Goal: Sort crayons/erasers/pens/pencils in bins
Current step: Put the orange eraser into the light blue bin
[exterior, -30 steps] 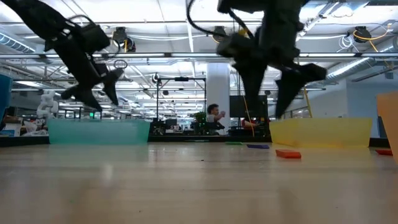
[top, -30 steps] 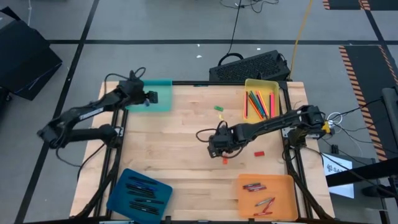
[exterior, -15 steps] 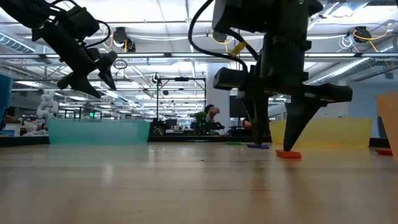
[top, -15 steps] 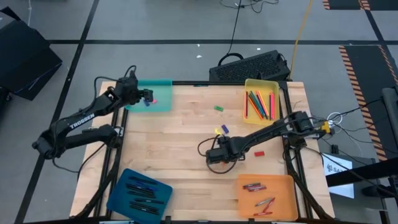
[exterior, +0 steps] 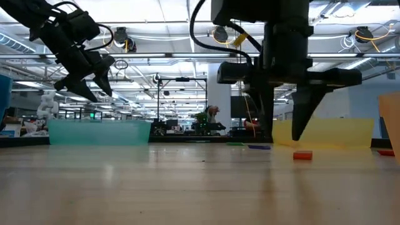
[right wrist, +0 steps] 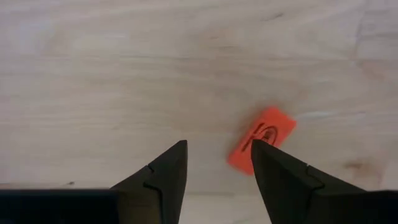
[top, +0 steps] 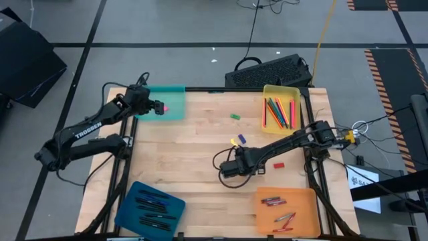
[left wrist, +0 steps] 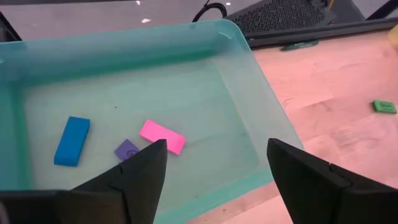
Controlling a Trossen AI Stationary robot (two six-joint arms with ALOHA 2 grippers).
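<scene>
arms: two, matt black, built of slim jointed links with rounded joint housings
marking: white "TROSSEN" lettering along the left arm (top: 87,127)
cables: black cable loops over the wrist of each arm; a yellow cable part shows near the right arm (top: 287,137) base
left gripper (left wrist: 214,168): two broad, flat black fingers tapering to blunt angled tips
right gripper (right wrist: 217,168): same black wedge-shaped fingers, chamfered inner edges, plain surfaces
</scene>
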